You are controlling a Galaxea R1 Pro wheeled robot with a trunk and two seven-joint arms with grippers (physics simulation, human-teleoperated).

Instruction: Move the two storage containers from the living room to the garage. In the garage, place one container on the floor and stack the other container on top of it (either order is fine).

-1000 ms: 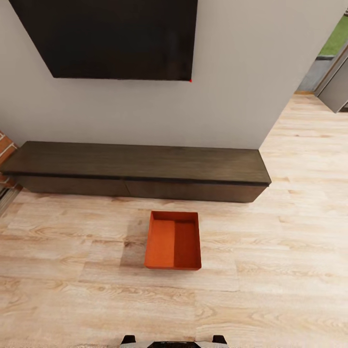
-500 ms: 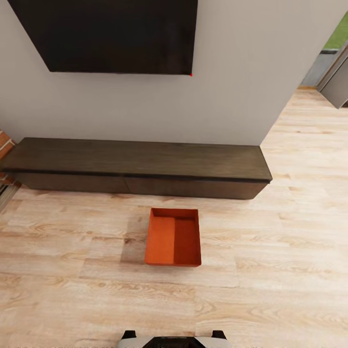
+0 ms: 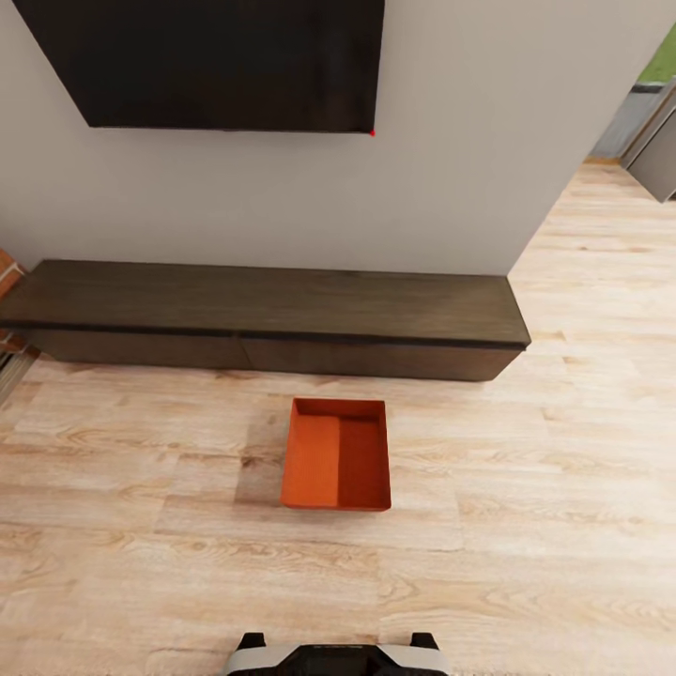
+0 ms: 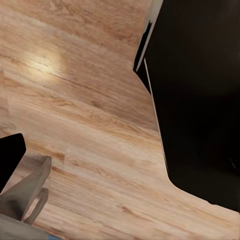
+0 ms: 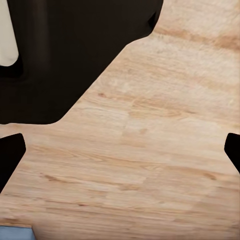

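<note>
One orange-red storage container [image 3: 336, 467] is seen in the head view, set flat on the light wood-plank floor [image 3: 526, 526] of the living room, just below the middle of the picture. Its open top faces up and its inside is bare, half lit and half in shadow. At 12 o'clock from the container, near but apart from it, a long low dark bench [image 3: 272, 319] is stretched along the pale wall [image 3: 451, 169]. Above the bench, a black TV [image 3: 216, 61] is mounted on that wall. At 9 o'clock of the view, a sliver of red brick [image 3: 7, 272] is seen at the bench's end. At 2 o'clock, an opening with a grey door panel [image 3: 657, 155] is seen. At 6 o'clock, the top of the robot's own body [image 3: 338, 657] is seen at the edge.

In both wrist views, wood planks and a dark part of the robot are shown. In the right wrist view, two dark fingertips [image 5: 10, 155] are seen at opposite edges, so the right jaws are held wide apart. In the left wrist view one dark fingertip [image 4: 10, 155] is seen at the edge; whether the left jaws are apart or together cannot be told.
</note>
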